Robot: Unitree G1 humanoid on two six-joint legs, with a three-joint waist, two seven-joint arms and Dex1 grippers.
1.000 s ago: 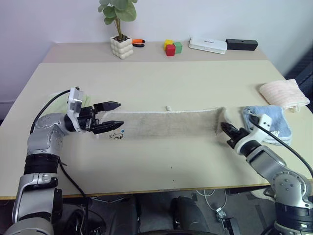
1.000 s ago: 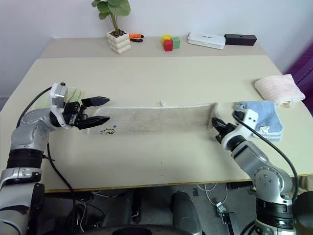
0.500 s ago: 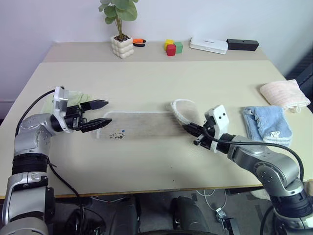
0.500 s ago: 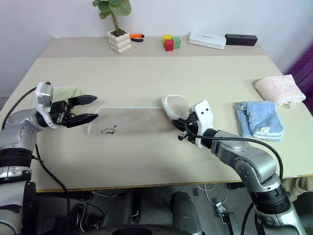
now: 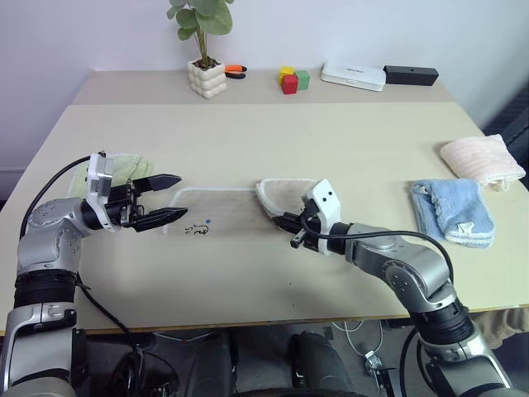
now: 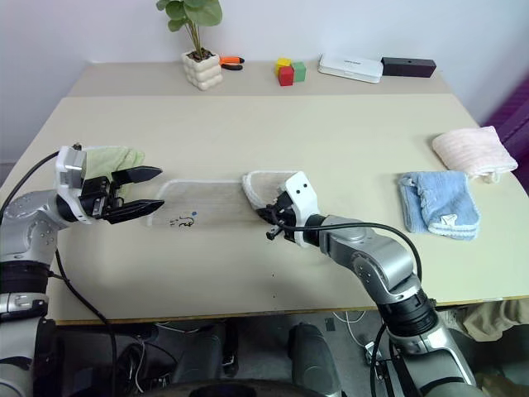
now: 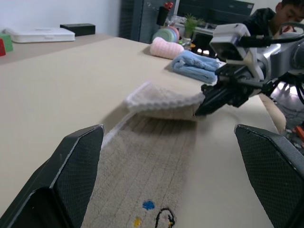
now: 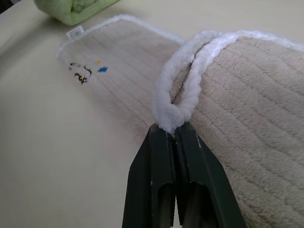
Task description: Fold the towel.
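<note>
On the table (image 5: 347, 141), right claw (image 5: 291, 233) pinches the towel's (image 5: 227, 209) edge; left claw (image 5: 168, 198) gapes wide.

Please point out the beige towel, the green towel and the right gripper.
Beige towel (image 5: 221, 206), left eye view: flat middle part.
Green towel (image 6: 111, 158), right eye view: its top surface.
Right gripper (image 5: 289, 222), left eye view: between the fingertips.

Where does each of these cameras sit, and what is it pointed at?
Head pair: looks down over the table; both arms show.
Left wrist: between its open fingers, faces the right gripper carrying the towel's end.
Right wrist: along its shut fingers, pinching the towel's edge.
All share the towel.
</note>
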